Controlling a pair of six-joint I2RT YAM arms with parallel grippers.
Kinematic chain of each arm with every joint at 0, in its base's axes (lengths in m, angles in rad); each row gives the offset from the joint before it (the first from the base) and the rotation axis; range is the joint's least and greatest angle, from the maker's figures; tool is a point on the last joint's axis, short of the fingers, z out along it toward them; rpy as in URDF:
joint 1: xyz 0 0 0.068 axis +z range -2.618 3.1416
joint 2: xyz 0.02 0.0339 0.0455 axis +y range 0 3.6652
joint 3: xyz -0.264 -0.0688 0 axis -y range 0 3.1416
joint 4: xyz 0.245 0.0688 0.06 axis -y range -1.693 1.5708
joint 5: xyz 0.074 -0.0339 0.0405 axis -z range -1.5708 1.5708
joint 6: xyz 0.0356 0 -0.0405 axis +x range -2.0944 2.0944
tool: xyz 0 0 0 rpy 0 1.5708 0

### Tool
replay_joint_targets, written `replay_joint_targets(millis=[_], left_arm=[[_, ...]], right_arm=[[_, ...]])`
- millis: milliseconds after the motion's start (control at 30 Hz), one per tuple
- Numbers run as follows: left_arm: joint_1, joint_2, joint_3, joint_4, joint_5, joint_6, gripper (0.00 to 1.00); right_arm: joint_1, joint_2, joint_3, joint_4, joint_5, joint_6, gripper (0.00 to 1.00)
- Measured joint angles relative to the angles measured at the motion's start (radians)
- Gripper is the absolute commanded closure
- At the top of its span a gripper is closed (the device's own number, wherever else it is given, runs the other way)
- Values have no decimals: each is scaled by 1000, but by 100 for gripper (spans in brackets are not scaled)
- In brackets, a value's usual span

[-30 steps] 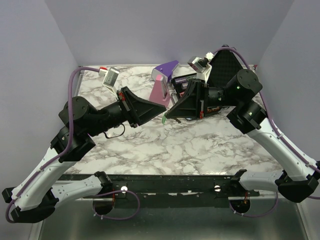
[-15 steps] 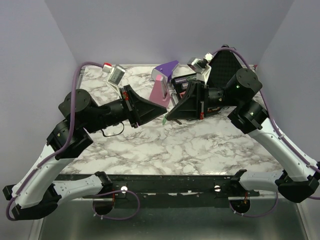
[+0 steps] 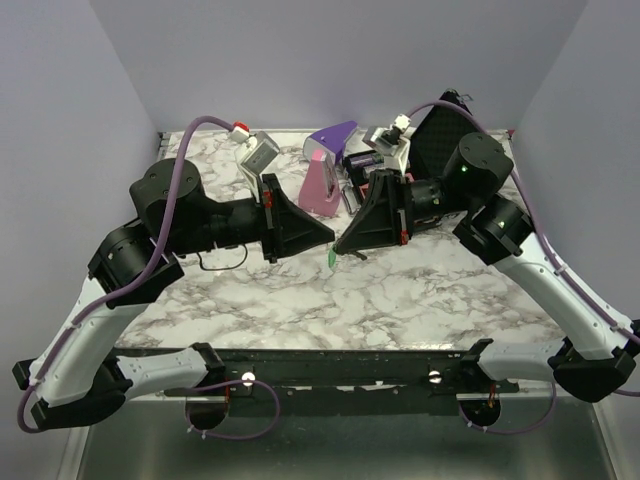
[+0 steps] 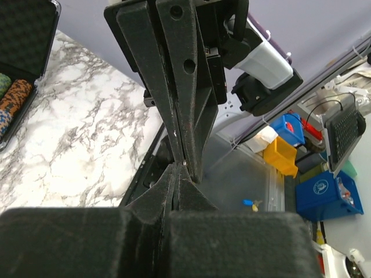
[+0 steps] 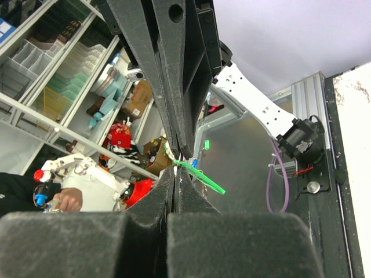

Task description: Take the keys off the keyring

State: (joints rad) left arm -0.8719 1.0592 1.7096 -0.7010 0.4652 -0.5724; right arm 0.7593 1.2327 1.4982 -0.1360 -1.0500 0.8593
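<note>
My left gripper (image 3: 330,238) and right gripper (image 3: 340,242) meet tip to tip above the middle of the marble table (image 3: 400,300). Both sets of jaws are pressed shut. A green key (image 3: 332,258) hangs just under the meeting point. In the right wrist view the green key (image 5: 203,176) sticks out sideways from my right gripper (image 5: 175,169), and a sliver of metal, the keyring (image 5: 180,157), shows between the two grippers' tips. In the left wrist view my left gripper (image 4: 177,169) touches the right one's fingers (image 4: 191,116); the key is hidden there. No other key shows.
A purple-and-pink wedge (image 3: 325,170) stands at the back centre. An open black foam-lined case (image 3: 445,130) lies at the back right, with chips in it in the left wrist view (image 4: 14,92). Small dark items (image 3: 362,160) lie between them.
The left arm has turned its wrist. Both grippers, still tip to tip, have shifted slightly toward the near side, and the green key now hangs lower.
</note>
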Motion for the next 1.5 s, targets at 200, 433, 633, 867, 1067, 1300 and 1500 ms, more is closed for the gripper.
replay_joint_targets(millis=[200,433,633,867,1067,1300,1500], left_arm=[[0,14,20,-48,29,30,100],[0,56,72,-116,74,68,100],[0,108,133,-179,127,102,100],[1,156,197,-250,166,146,100],[2,173,215,-289,191,176,100],[-4,204,252,-339,205,208,100],[-24,233,298,-383,208,245,100]], right_arm=[[0,4,0,-39,-22,-11,99],[0,4,5,-84,-45,-30,99],[0,8,24,-145,-80,-53,99],[1,18,49,-215,-100,-92,99],[1,29,54,-246,-120,-105,99],[6,44,64,-280,-151,-116,99],[8,45,68,-297,-167,-121,99]])
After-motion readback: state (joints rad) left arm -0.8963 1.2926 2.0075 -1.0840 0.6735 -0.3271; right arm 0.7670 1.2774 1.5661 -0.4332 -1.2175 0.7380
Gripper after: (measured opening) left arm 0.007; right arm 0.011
